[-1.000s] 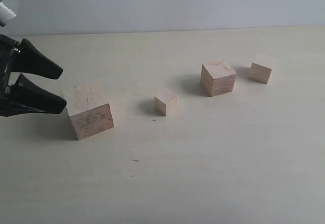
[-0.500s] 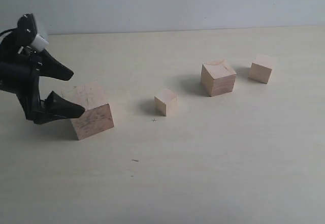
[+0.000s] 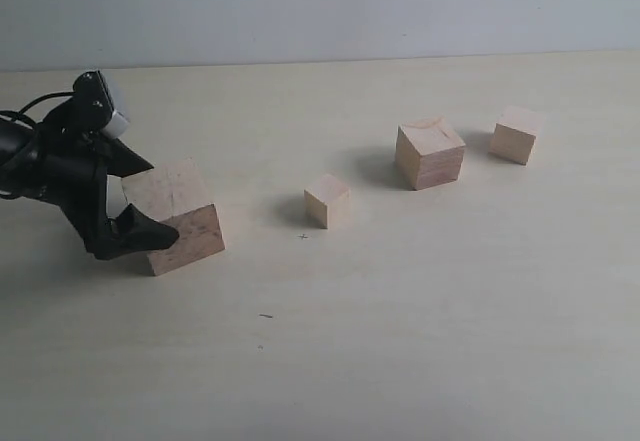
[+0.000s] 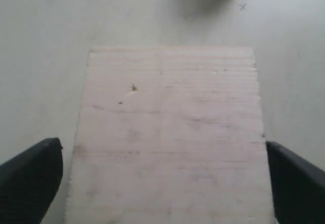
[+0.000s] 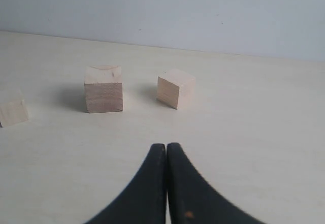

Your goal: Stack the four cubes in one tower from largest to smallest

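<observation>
Left gripper (image 3: 160, 201) aligned on largest cube (image 3: 192, 229).
Jaws stood wide, straddling it for grasping; right gripper (image 5: 166, 149) rested closed.

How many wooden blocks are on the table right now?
4, none stacked: the largest block at left, the smallest near the middle, the second-largest right of it, and a smaller one farthest right. None seems hidden.
</observation>
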Tool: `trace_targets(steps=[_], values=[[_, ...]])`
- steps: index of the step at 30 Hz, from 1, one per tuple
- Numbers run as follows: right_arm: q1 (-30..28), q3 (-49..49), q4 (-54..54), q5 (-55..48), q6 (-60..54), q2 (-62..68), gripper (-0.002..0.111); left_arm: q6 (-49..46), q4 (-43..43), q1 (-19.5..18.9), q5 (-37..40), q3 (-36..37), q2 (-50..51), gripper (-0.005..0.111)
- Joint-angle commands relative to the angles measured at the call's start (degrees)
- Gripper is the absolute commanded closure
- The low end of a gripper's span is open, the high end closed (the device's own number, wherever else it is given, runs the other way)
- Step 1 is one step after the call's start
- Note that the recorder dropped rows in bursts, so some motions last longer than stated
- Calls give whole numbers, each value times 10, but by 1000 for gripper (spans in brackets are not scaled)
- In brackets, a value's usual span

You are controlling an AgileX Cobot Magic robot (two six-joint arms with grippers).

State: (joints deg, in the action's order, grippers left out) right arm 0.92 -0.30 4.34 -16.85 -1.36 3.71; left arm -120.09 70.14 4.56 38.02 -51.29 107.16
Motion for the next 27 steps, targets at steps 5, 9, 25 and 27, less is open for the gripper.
trace_targets(steps=[5, 9, 25, 27], values=[[-2, 3, 1, 3, 2, 2, 108, -1, 28, 44, 11, -50, 7, 57], [-2, 3, 1, 3, 2, 2, 108, -1, 22, 99, 8, -107, 38, 77], [-2, 3, 1, 3, 2, 2, 108, -1, 12, 156, 55, -182, 97, 100], [-2, 3, 1, 3, 2, 2, 108, -1, 11, 155, 59, -182, 107, 104]])
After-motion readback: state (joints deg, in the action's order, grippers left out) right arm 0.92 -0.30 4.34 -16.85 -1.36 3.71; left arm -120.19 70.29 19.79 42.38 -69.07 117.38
